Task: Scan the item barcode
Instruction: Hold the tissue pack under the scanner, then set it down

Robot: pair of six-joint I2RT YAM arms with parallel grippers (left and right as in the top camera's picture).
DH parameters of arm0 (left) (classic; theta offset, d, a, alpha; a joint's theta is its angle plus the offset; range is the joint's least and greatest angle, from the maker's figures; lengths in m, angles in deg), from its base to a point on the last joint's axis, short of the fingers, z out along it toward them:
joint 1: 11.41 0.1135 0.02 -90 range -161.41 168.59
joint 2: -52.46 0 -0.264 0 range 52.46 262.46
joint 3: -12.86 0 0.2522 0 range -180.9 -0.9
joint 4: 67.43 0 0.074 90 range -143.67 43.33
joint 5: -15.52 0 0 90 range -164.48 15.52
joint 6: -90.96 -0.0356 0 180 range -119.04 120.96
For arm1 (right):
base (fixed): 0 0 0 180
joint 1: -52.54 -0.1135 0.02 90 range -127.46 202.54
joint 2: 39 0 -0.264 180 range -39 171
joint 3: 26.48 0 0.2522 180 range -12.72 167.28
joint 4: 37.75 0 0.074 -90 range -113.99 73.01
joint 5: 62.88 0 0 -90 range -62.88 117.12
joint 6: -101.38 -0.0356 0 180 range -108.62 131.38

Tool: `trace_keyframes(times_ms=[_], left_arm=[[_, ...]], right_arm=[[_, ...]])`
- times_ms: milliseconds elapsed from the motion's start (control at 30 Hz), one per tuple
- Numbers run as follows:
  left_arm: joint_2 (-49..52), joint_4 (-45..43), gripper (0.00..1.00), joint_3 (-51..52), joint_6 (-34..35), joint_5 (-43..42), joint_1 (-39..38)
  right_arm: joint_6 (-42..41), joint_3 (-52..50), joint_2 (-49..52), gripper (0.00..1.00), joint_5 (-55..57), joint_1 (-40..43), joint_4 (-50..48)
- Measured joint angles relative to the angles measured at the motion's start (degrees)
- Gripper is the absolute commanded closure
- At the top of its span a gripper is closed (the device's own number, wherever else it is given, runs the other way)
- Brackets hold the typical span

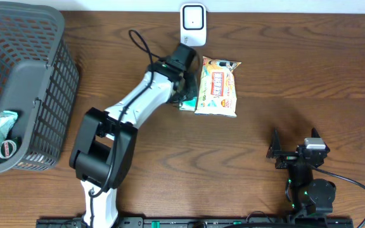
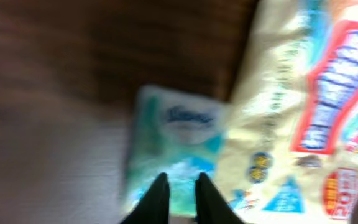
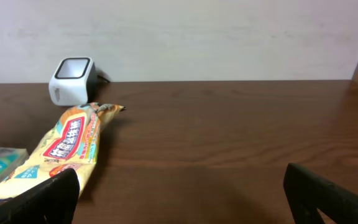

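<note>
Near the table's far edge, just below the white scanner: small teal tissue pack, lying flat, right against a yellow snack bag. Over its near end, left gripper, fingers almost together; pinching the wrapper or merely hovering, impossible to tell through blur. Right gripper spread wide, well apart, holding nothing. Probably light, soft, squashy, slick-wrapped; best pinched gently across a short edge.

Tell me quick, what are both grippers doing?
Left gripper: nearly closed at the tissue pack; grip cannot be told.
Right gripper: open, empty.
</note>
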Motion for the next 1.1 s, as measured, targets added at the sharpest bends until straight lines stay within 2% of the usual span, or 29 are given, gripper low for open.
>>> trace_keyframes(times_ms=[200, 300, 367, 400, 600, 900, 1100], left_arm=[[-3.1, 11.6, 0.75, -0.8, -0.5, 0.0, 3.2], [-4.0, 14.8, 0.81, -0.9, -0.4, 0.0, 2.8], [-3.9, 14.7, 0.91, -0.5, 0.0, 0.0, 1.6], [-3.8, 14.6, 0.92, -0.2, 0.1, 0.0, 1.0], [-0.8, 11.4, 0.92, 0.2, 0.3, -0.7, -2.1], [4.1, 9.2, 0.92, 0.2, 1.2, -0.7, -1.7], [5.8, 4.5, 0.92, 0.3, 0.9, -0.9, -1.7]], right_arm=[[0.0, 0.0, 0.0, 0.01, 0.0, 0.0, 0.0], [0.0, 0.0, 0.0, 0.01, 0.0, 0.0, 0.0], [0.0, 0.0, 0.0, 0.01, 0.0, 0.0, 0.0], [0.0, 0.0, 0.0, 0.01, 0.0, 0.0, 0.0], [0.0, 0.0, 0.0, 0.01, 0.0, 0.0, 0.0], [0.0, 0.0, 0.0, 0.01, 0.0, 0.0, 0.0], [0.0, 0.0, 0.0, 0.01, 0.0, 0.0, 0.0]])
